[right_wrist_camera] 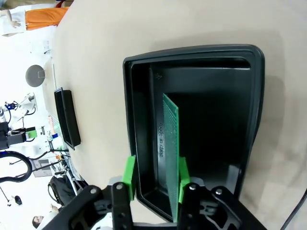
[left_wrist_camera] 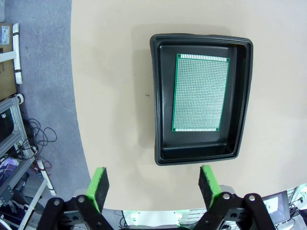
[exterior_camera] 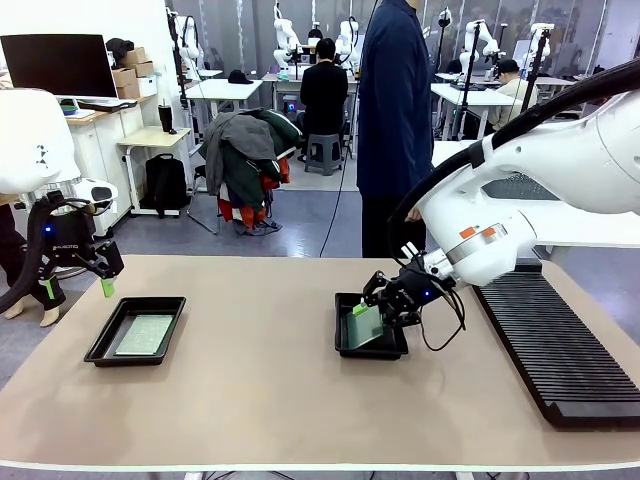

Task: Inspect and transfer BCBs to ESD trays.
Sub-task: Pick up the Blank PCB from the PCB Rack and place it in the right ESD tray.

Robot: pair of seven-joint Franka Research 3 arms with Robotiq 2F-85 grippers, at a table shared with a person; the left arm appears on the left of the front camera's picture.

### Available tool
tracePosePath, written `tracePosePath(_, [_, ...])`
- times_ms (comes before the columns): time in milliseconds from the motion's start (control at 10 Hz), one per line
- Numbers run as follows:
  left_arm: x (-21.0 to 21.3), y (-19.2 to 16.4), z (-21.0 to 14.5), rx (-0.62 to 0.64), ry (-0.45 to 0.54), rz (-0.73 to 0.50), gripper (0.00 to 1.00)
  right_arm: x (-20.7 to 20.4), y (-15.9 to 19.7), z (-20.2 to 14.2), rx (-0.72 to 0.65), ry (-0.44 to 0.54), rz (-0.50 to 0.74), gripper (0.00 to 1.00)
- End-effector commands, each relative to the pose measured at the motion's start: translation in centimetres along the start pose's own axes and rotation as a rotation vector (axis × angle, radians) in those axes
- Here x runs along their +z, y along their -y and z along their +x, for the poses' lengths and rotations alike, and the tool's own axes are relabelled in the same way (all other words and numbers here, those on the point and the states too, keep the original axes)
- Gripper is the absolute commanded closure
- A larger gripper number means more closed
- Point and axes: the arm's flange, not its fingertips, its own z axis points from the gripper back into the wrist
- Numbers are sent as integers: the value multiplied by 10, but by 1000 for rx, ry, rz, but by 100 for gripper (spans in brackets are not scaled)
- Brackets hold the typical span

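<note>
Two black ESD trays lie on the tan table. In the left tray (exterior_camera: 101, 349) (left_wrist_camera: 201, 38) a green BCB (exterior_camera: 146, 334) (left_wrist_camera: 199, 93) lies flat. My left gripper (exterior_camera: 78, 288) (left_wrist_camera: 153, 184) hangs open above the table's left edge, just short of that tray, holding nothing. A second BCB (exterior_camera: 365, 322) (right_wrist_camera: 170, 143) stands tilted on edge in the middle tray (exterior_camera: 345, 350) (right_wrist_camera: 192, 50). My right gripper (exterior_camera: 385, 305) (right_wrist_camera: 155, 175) straddles it with jaws apart: one green pad is beside the board, the other is clear of it, outside the tray wall.
A long black ribbed rack (exterior_camera: 550, 340) lies along the table's right side. A person in dark blue (exterior_camera: 395, 100) stands at the far edge behind the middle tray. The left tray (right_wrist_camera: 67, 117) shows far off in the right wrist view.
</note>
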Motion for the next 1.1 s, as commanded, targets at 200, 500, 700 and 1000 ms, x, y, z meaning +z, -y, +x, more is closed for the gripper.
tracePosePath(200, [0,0,-1,-1,0,1,0,9,-28,4,-29,-16,-146,42])
tracePosePath(500, [0,0,-1,-1,0,1,0,12,-39,10,-26,-27,-236,0])
tracePosePath(700, [0,0,-1,-1,0,1,0,16,-51,8,-22,-11,-327,0])
tracePosePath(1000, [0,0,-1,-1,0,1,0,30,-70,1,-26,3,-465,0])
